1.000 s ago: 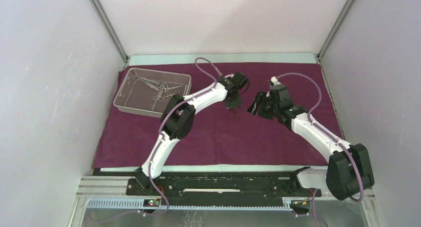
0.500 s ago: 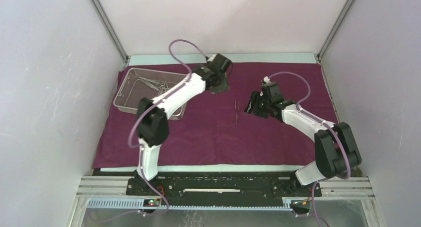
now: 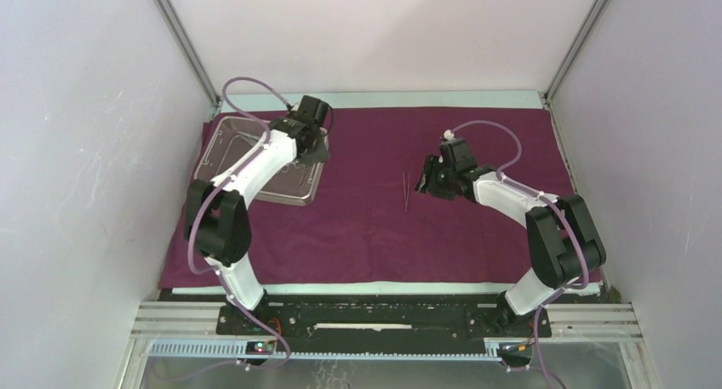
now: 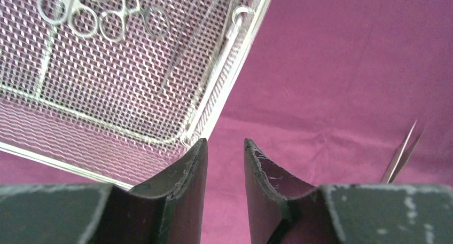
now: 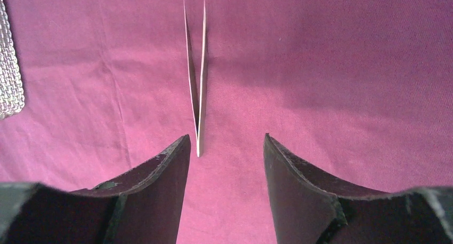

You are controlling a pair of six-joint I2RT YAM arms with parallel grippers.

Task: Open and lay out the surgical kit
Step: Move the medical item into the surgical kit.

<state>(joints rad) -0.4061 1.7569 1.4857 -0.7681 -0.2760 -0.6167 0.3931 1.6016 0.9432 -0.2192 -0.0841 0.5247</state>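
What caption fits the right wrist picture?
Open right gripper over the purple cloth, steel tweezers lying just ahead.

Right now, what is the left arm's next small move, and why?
Probably shift the left gripper over the mesh tray and lower onto the ring-handled instruments: its open, empty jaws hover at the tray's corner, and only the tweezers are laid out on the cloth.

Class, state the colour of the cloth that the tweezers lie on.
Plain maroon-purple cloth, clearest in the right wrist view.
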